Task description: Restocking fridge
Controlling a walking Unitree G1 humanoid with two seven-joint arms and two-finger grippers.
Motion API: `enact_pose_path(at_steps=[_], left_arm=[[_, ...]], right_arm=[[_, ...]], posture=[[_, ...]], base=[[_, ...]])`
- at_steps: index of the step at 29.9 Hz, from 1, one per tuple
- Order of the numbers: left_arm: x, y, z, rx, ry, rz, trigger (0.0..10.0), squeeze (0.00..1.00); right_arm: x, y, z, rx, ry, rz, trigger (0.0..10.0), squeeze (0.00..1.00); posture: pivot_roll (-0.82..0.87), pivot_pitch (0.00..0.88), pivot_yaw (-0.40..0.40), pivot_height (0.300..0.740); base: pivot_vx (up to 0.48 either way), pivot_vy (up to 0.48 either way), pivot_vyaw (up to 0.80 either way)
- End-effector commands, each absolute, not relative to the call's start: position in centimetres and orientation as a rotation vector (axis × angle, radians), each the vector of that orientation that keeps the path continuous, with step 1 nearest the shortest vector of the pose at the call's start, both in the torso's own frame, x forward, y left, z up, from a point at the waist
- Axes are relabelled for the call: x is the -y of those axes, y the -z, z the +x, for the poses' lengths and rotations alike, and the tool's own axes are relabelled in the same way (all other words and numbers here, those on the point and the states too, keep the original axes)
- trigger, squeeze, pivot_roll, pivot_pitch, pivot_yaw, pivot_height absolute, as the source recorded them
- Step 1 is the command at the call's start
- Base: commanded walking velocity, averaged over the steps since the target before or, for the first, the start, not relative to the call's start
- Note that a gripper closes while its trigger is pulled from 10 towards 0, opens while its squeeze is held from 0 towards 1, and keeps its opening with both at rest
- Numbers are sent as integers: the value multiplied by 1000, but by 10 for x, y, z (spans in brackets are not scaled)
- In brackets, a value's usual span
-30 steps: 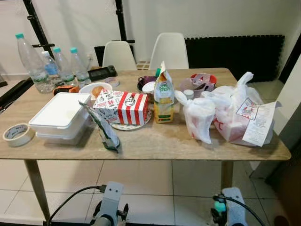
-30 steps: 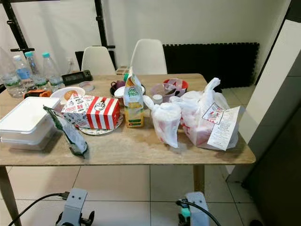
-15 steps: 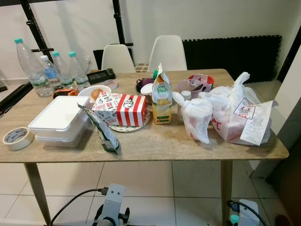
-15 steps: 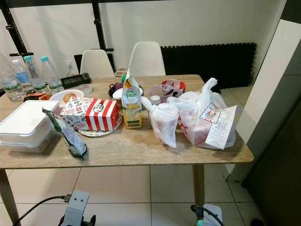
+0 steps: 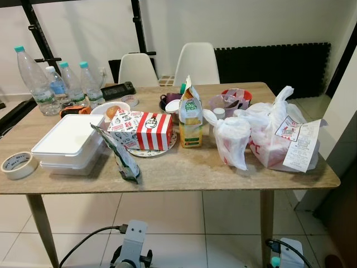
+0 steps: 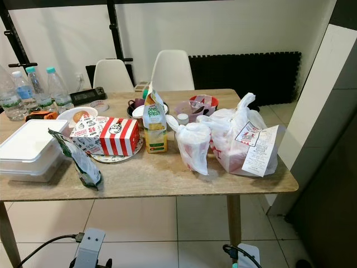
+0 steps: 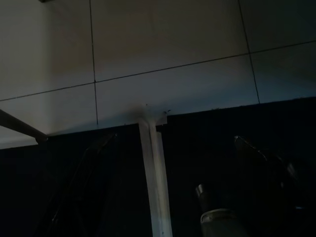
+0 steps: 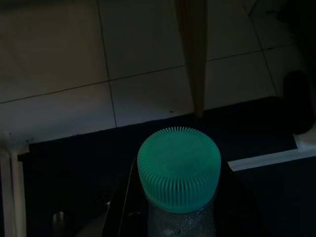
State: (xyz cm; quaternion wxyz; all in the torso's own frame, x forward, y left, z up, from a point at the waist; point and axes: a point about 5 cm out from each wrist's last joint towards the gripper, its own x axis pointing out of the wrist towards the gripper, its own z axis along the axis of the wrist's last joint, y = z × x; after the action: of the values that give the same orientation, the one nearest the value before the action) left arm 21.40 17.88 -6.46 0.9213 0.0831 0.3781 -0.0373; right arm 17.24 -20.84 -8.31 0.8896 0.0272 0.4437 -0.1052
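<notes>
My right gripper (image 8: 177, 217) fingers are clamping a green-capped water bottle (image 8: 178, 168), hanging low at 5 o'clock below the worktop (image 5: 184, 173). It is likely heavy and slippery, so the neck grip seems safest. My left gripper's finger state: cannot tell.

Dining room around the wooden table

Two white chairs (image 5: 198, 60) stand at the far side of the wooden table (image 5: 184, 170), before a white wall and a black padded panel (image 5: 273, 64). A roll of tape (image 5: 17, 165) lies near the table's left edge, a black device (image 5: 117, 90) toward the back. Pale floor tiles (image 5: 184, 215) run underneath.
</notes>
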Motion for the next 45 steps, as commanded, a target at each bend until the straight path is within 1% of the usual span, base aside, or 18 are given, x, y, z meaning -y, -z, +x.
enact_pose_path(at_steps=[1,18,39,45], left_arm=[[-176,68,209,-801,73,157,10000,0],[-178,66,214,-797,66,143,10000,0],[-179,67,211,-803,60,136,10000,0],[-180,67,211,-811,60,138,10000,0]], right_arm=[[210,84,171,-936,216,43,10000,0],[212,85,170,-955,215,46,10000,0],[213,85,169,-961,203,51,10000,0],[213,85,170,-957,198,57,10000,0]], posture=[[-58,0,7,740],[-62,24,10,740],[-63,39,3,740],[-66,40,1,740]], base=[[-255,0,0],[-280,0,0],[-284,0,0],[0,0,0]])
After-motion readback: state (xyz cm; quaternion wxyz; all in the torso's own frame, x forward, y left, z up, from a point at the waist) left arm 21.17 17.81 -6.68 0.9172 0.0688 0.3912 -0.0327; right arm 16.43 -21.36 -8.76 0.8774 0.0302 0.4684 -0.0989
